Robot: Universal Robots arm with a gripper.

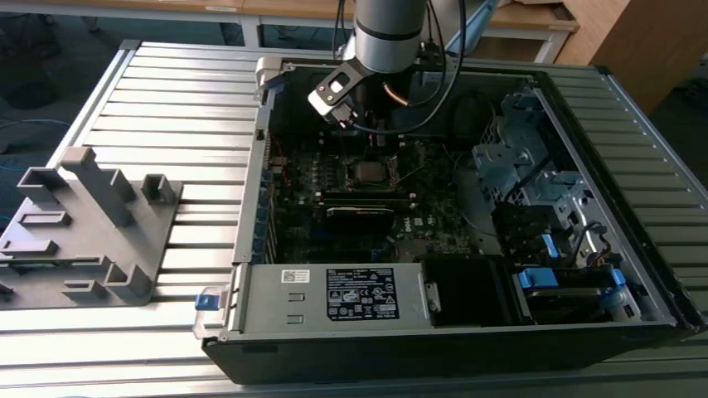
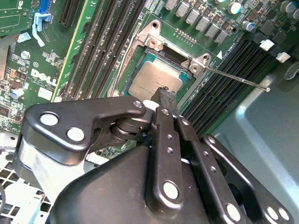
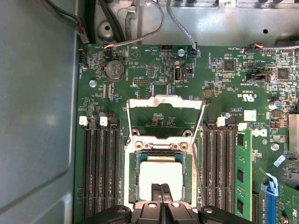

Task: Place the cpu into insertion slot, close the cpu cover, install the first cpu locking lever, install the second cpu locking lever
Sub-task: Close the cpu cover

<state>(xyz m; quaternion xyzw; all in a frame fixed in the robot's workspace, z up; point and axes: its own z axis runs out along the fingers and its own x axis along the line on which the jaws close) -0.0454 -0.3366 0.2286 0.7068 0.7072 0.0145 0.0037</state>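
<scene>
Tool [image 3: 163, 187] closed on nothing, tips masking the seated cpu's [image 3: 161, 171] edge; cpu cover [image 3: 164, 101] open. In the exterior view, arm [image 1: 387, 33] at socket's [image 1: 370, 172] 12 o'clock.

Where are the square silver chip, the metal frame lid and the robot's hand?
square silver-grey metal cpu [image 3: 155, 173]: first wrist view, middle of its top.
thin silvery metal cpu cover frame [image 3: 166, 100]: first wrist view, its free end bar.
black metal hand [image 3: 163, 185]: first wrist view, between its fingertips.
</scene>
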